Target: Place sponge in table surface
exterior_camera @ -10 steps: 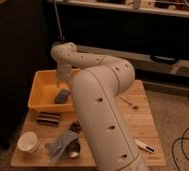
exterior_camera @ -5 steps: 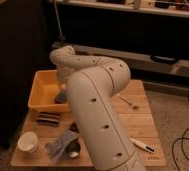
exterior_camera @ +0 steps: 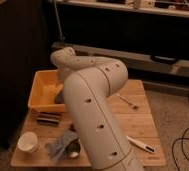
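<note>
Your arm [exterior_camera: 95,115] has swung left since a second ago, and its big white links now cover more of the yellow tub [exterior_camera: 38,92] and the middle of the slatted wooden worktop [exterior_camera: 133,120]. The gripper is down at the tub's right end, hidden from you behind the arm's own forearm, so you cannot tell whether it is open or closed, or whether it has hold of anything.

Look at the arm's left edge, inside the tub: a small blue-grey shape shows there, and it reads as the sponge [exterior_camera: 59,98]. It was more exposed a second ago; now only part of it peeks out. It lies within the tub's walls, not on the worktop's planks. Whether anything is touching it you cannot see.

On the worktop in front of the tub lies a dark striped block [exterior_camera: 49,118]. Nearer the front left corner stands a white cup [exterior_camera: 28,141], upright. Just right of the cup lies a crumpled blue-grey cloth [exterior_camera: 60,145], running up against the arm. On the arm's right side you have a thin metal utensil [exterior_camera: 125,101] towards the back and a white pen-like stick [exterior_camera: 140,145] towards the front, well apart from each other.
</note>
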### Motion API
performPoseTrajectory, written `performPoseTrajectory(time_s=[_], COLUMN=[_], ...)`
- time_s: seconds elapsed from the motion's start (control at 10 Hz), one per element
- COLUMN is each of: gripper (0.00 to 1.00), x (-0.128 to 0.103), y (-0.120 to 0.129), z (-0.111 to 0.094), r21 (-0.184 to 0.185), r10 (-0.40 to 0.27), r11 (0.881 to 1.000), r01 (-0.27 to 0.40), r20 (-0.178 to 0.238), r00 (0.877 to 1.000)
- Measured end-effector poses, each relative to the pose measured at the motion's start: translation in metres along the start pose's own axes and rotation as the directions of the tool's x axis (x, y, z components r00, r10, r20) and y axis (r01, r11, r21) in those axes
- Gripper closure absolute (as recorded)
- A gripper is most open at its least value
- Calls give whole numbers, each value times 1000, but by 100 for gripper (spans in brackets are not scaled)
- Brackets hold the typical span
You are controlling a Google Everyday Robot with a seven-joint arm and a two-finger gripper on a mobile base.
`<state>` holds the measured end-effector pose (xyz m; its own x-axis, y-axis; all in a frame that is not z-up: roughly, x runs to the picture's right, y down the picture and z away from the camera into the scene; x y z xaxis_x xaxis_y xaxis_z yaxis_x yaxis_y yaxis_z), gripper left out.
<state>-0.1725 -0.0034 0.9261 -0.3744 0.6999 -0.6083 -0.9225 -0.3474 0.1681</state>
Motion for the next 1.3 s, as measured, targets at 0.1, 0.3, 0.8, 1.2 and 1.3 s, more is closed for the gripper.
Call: performPoseTrajectory(time_s=[0.1, 0.3, 0.8, 1.2, 1.3], gripper=[20, 20, 20, 20, 20], x=[1, 3, 4, 9, 9], y=[1, 5, 3, 6, 7], z=[12, 19, 35, 36, 36], r21=[16, 37, 46, -2, -18], r10=[-2, -12, -16, -37, -49], r11=[1000, 999, 999, 999, 999], r01=[2, 12, 17, 37, 49], r20=[3, 16, -8, -21, -31], r00=[1000, 1000, 1000, 999, 998])
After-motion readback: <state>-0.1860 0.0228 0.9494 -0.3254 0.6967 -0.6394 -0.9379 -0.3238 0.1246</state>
